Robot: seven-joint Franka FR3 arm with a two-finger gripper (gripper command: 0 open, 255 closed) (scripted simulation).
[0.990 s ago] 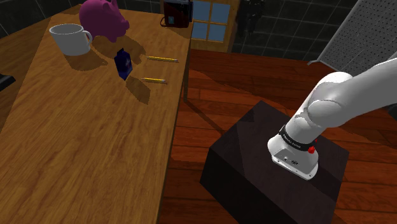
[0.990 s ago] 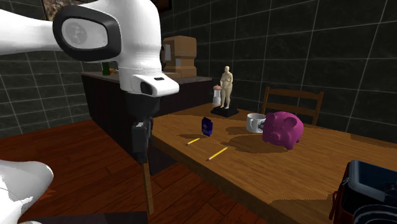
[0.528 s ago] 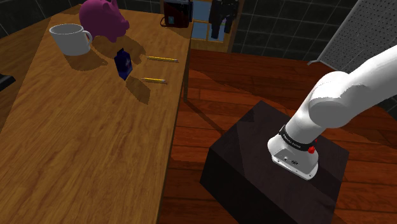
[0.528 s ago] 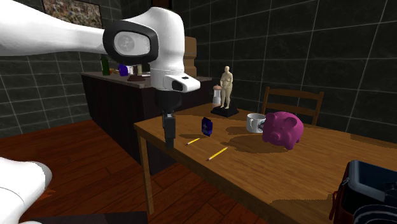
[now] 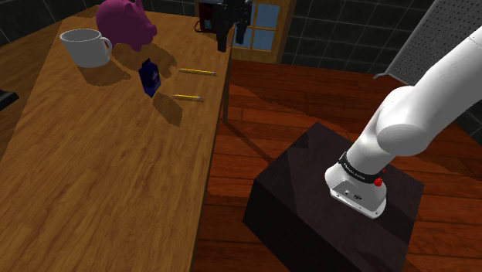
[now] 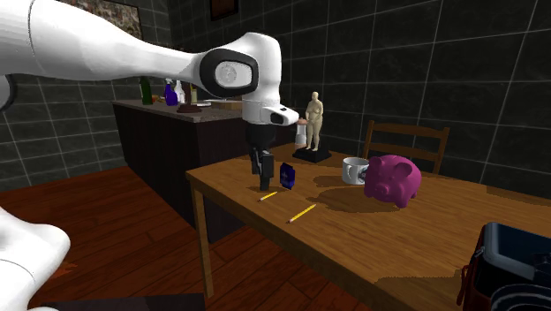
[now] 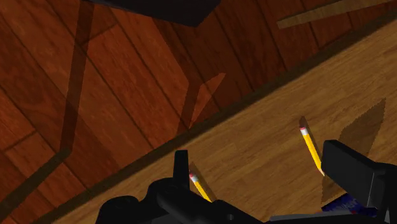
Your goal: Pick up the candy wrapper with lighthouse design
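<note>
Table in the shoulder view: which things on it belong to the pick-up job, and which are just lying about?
Job in hand:
dark blue candy wrapper
gripper, open, high above the table's edge, still short of the wrapper

Just lying about:
pink piggy bank
white mug
nearer yellow pencil
farther yellow pencil

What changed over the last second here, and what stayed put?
The arm swung the end effector from off the corner of the table in over it, toward the second exterior view's right. It now hangs open high above the table's edge, still short of the blue candy wrapper, not touching it. Nothing was grasped or released. The wrapper, both pencils, the mug and the pink piggy bank stayed put.
</note>
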